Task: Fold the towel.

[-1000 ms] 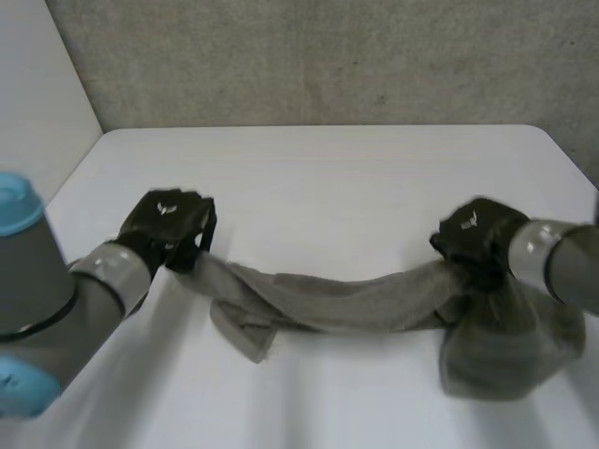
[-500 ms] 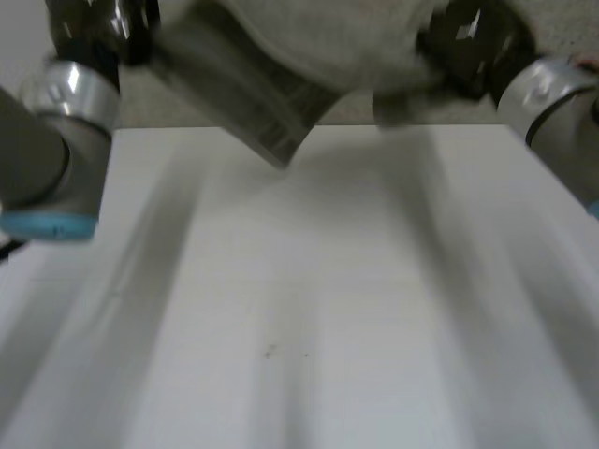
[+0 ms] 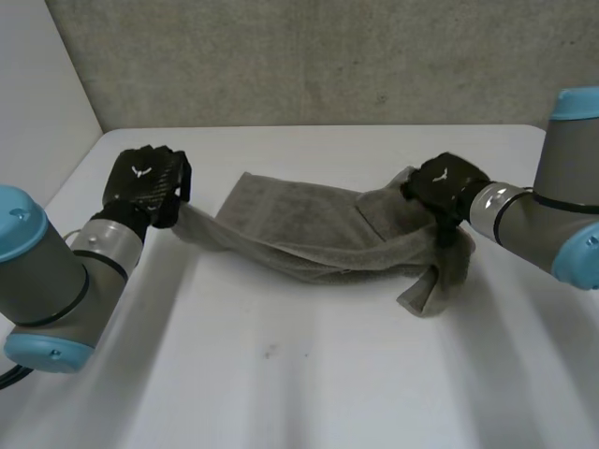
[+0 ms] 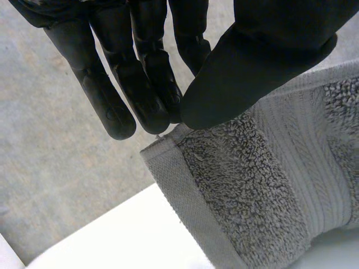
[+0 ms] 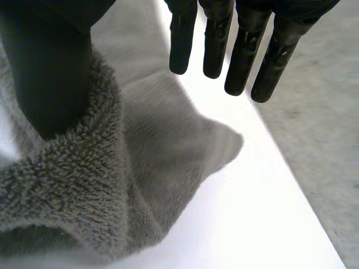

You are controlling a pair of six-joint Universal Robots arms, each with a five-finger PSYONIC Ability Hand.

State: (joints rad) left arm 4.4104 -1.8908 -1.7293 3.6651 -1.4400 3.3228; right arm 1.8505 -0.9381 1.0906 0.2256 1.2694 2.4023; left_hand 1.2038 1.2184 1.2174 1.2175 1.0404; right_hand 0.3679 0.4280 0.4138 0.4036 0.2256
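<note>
left arm (image 3: 56,271): in from the near left, grey with light-blue caps, reaching over the left side of the surface.
left hand (image 3: 145,180): right at the towel's left end. In its wrist view, thumb (image 4: 269,50) closed against the fingertips (image 4: 151,106), a hemmed corner of the cloth (image 4: 263,190) pinched between them.
towel (image 3: 309,234): grey terry, strung across the middle of the surface from one hand to the other, twisted and bunched along its length. Left end drawn up into the left hand. A flatter flap spread toward the far side. Right end heaped at the right hand, one corner trailing onto the surface on the near side.
right hand (image 3: 447,185): sitting on top of the towel's right end. In its wrist view, thumb (image 5: 50,73) pressed into the bunched pile (image 5: 73,190), fingers (image 5: 241,61) straight, held well off the thumb and clear of the cloth, so nothing pinched.
right arm (image 3: 552,224): in from the right edge, grey with a light-blue cap.
surface (image 3: 309,383): white, carrying the towel across its middle.
wall (image 3: 328,56): grey, just behind the far edge.
</note>
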